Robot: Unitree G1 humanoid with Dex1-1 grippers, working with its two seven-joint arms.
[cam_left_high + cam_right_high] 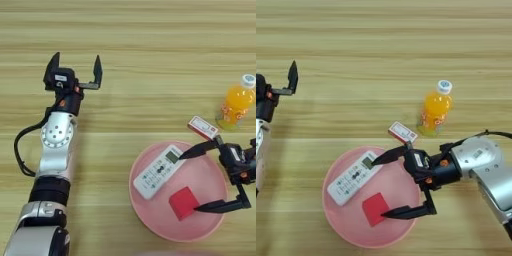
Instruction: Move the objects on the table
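Tabletop (pixel 150 45): light wood grain, long horizontal plank stripes, fills the whole view. Pink round plate (pixel 336 220), smooth with a shallow rim, lies at near centre-right. Left arm lies along the table's left side, metal segments and a black cable; left gripper (pixel 73 72) sits well apart from everything, its black fingers spread wide on nothing. Right gripper (pixel 384 187) reaches in from the right over the plate, jaws wide apart; one fingertip sits at the remote's screen end, the other just beside the cube. White remote control (pixel 159 171), flat and oblong with rows of buttons, lies diagonally on the plate. Orange drink bottle (pixel 435 109), clear plastic, white cap, stands upright beyond the plate. Red cube (pixel 183 202) rests on the plate, near the remote. Small red-and-white box (pixel 402 132) lies between bottle and plate rim.
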